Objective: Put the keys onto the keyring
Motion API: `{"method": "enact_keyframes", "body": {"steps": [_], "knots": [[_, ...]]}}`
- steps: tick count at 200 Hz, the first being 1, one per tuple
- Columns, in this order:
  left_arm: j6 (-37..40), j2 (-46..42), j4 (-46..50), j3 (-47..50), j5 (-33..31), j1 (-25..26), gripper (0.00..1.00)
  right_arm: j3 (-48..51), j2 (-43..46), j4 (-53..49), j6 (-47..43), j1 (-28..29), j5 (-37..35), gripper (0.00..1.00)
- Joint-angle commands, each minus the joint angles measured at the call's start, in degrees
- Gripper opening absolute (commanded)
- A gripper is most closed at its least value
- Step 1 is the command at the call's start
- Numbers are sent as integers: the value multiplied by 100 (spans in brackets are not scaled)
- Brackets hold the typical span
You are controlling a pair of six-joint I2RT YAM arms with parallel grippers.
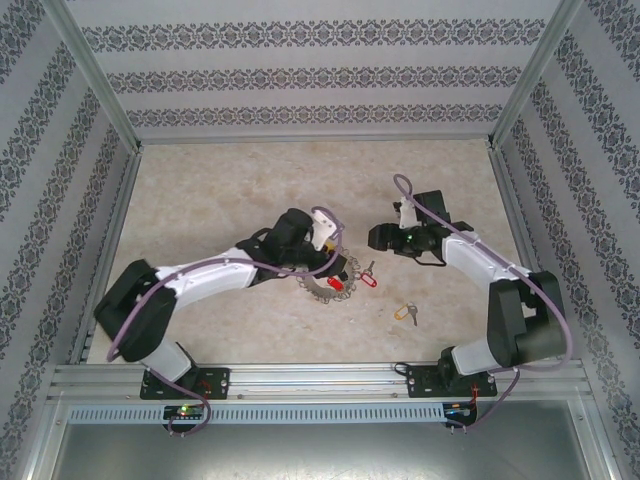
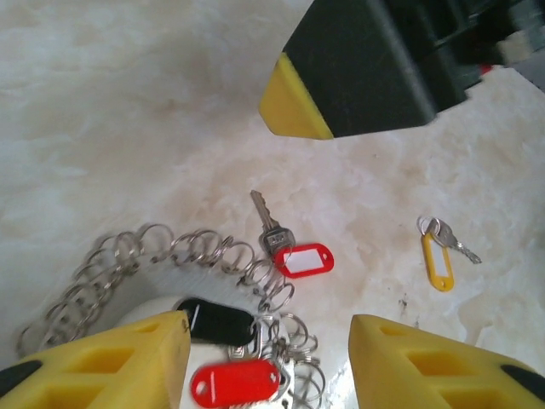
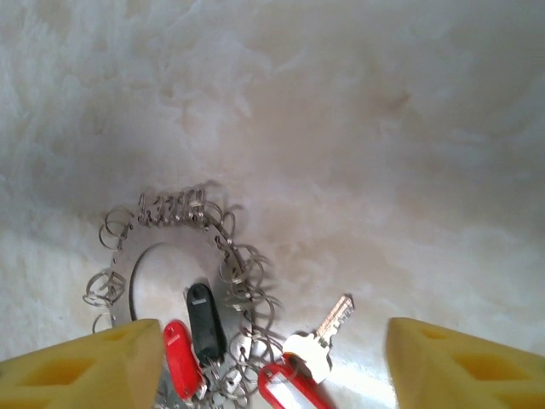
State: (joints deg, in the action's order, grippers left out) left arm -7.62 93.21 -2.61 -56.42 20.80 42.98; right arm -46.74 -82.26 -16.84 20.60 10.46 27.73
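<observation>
Left gripper (image 2: 268, 345) is hanging low over the keyring (image 2: 162, 256), jaws standing apart, nothing clamped. The ring's near edge is lying below my fingers, so I'm lined up to pin or pinch it. Right gripper (image 3: 271, 345) is sitting wide open and empty, facing the ring from the other side, well placed for feeding a key in. Keyring is lying flat on the desk (image 1: 200, 200) between both arms. A black-tagged key (image 2: 217, 322) and a red-tagged key (image 2: 234, 382) are sitting in among its loops, looking threaded. The second red-tagged key (image 2: 294, 256) is touching the rim; can't tell whether it's hooked. The yellow-tagged key (image 2: 438, 260) is lying loose, well apart from the ring, on my right side. I'm judging that one isn't done yet, and it's the right arm's job.
</observation>
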Motion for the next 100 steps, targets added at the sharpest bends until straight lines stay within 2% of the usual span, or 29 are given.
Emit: {"method": "enact_keyframes", "body": {"steps": [1, 43, 100], "knots": [[731, 606, 699, -529, 97, 143, 47, 288, 279, 114, -106, -152, 247, 78], [1267, 1299, 1025, -1115, 171, 248, 41, 477, 470, 224, -142, -602, 484, 98], [1761, 1885, 1225, -1683, -110, 307, 29, 455, 466, 260, -190, -804, 661, 98]]}}
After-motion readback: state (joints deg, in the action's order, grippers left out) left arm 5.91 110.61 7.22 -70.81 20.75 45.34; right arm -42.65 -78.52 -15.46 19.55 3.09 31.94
